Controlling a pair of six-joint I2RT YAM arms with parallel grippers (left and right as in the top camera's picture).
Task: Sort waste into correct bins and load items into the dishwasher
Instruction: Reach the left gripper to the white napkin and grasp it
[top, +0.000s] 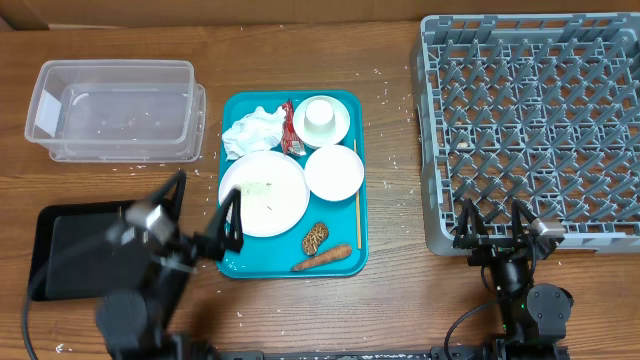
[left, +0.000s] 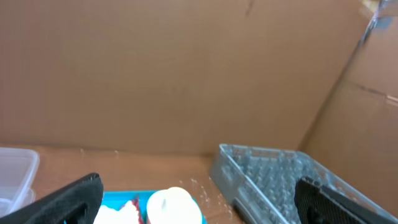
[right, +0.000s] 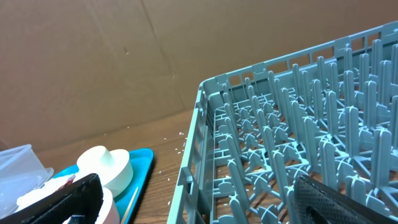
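A teal tray (top: 349, 232) holds a large white plate (top: 265, 194) with food bits, a small white bowl (top: 334, 172), an upturned white cup on a saucer (top: 321, 119), crumpled white paper (top: 253, 130), a red wrapper (top: 291, 128), a wooden chopstick (top: 357, 218), a carrot piece (top: 322, 259) and a brown scrap (top: 315, 237). The grey dish rack (top: 530, 125) stands at the right. My left gripper (top: 203, 218) is open over the tray's left front edge. My right gripper (top: 495, 228) is open at the rack's front edge. The cup (left: 176, 206) and the rack (right: 292, 143) show in the wrist views.
A clear plastic tub (top: 115, 108) stands at the back left. A black tray (top: 75, 250) lies at the front left, under the left arm. White crumbs lie scattered on the wooden table (top: 395, 300). Brown cardboard stands behind the table.
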